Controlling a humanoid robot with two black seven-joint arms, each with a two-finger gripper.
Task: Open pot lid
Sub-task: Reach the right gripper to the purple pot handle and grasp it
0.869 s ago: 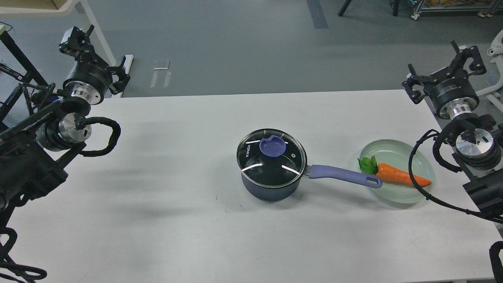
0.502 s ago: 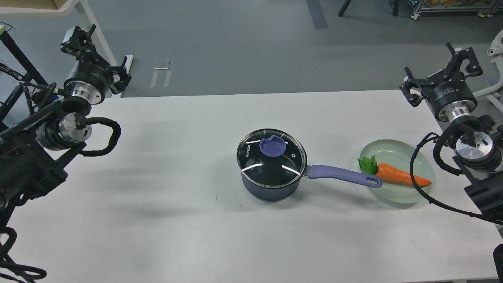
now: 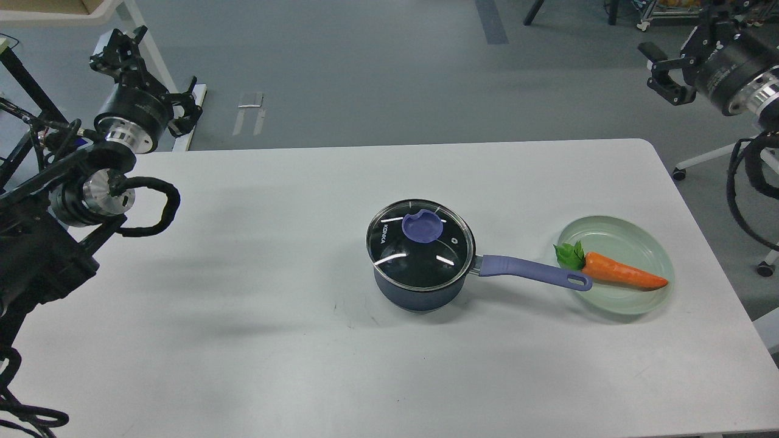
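Note:
A dark blue pot [image 3: 420, 286] stands at the middle of the white table [image 3: 243, 274]. Its glass lid [image 3: 426, 258] is on, with a purple knob [image 3: 422, 227] on top. The pot's purple handle [image 3: 529, 271] points right, toward the plate. My left gripper [image 3: 159, 70] is open and empty, above the table's far left corner, far from the pot. My right gripper [image 3: 681, 36] is open and empty, high at the top right, beyond the table's far right corner.
A pale green plate [image 3: 627, 243] with an orange carrot [image 3: 624, 275] lies right of the pot, and the handle's end reaches over its rim. A white table leg [image 3: 149, 45] stands behind my left gripper. A chair base [image 3: 700, 163] stands right of the table.

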